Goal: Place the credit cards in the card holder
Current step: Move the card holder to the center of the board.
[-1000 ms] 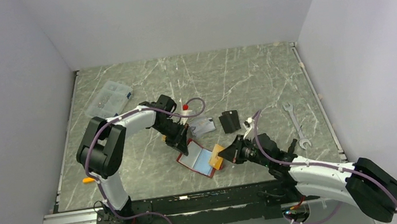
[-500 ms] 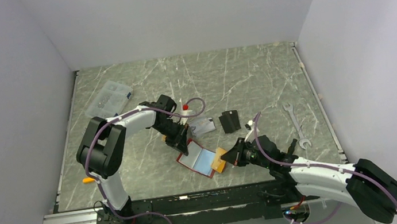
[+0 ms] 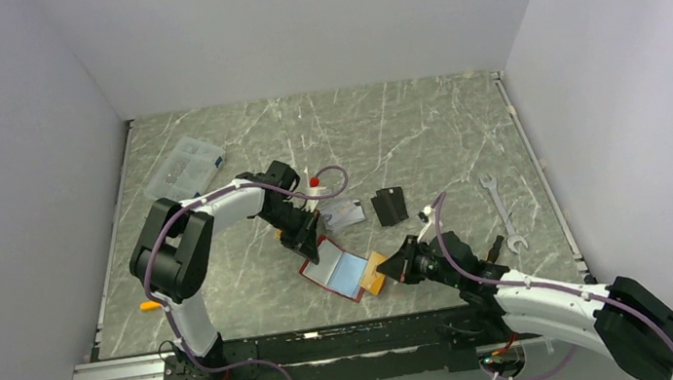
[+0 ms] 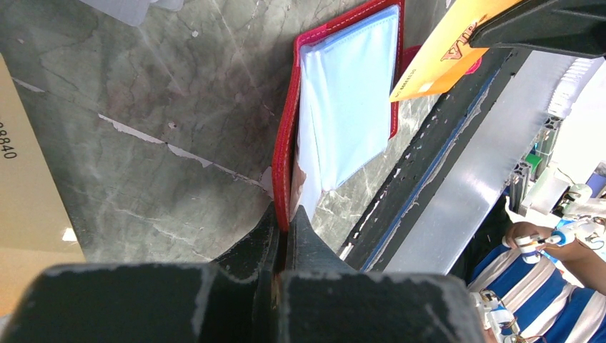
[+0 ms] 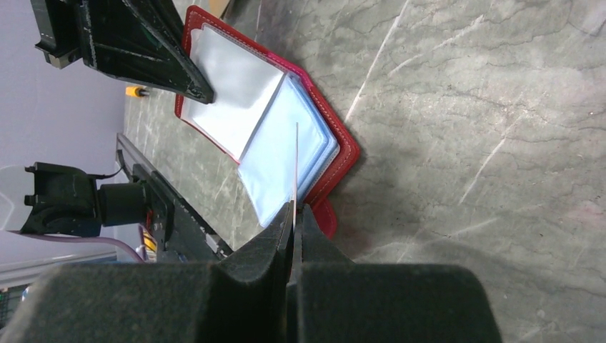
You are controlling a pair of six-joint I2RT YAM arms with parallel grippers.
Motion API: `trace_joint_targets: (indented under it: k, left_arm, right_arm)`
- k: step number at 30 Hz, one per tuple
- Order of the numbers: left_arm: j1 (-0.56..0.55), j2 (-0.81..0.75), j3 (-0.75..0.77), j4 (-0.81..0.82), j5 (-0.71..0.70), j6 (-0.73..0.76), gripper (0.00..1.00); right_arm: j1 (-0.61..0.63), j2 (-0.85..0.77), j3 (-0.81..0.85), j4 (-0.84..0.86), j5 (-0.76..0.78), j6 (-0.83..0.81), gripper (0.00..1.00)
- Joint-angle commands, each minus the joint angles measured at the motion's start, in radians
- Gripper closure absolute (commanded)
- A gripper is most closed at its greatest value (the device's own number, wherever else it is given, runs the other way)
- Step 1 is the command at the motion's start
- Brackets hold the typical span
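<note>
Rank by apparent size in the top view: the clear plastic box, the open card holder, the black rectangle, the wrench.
1. Clear plastic box
2. Card holder, slightly smaller
3. Black rectangle and wrench: unsure; the wrench is longer but far thinner.

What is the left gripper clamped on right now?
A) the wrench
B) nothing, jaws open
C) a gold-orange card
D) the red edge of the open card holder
D: in the left wrist view the left gripper is shut on the red edge of the card holder, which lies open on the table, while the gold-orange card is held by the right gripper.
</note>
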Motion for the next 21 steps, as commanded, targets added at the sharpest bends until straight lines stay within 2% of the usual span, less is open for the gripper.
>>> trace_joint_targets:
  k: [1,21]
  left_arm:
    - [-0.005,0.001,0.015,0.003,-0.001,-0.007,1.0]
    - [-0.004,-0.009,0.003,0.007,0.003,-0.008,1.0]
  right_arm:
    - [-0.002,0.021,-0.007,0.039,0.01,0.009,1.0]
    - [-0.002,0.215,0.014,0.258,0.043,0.033,1.0]
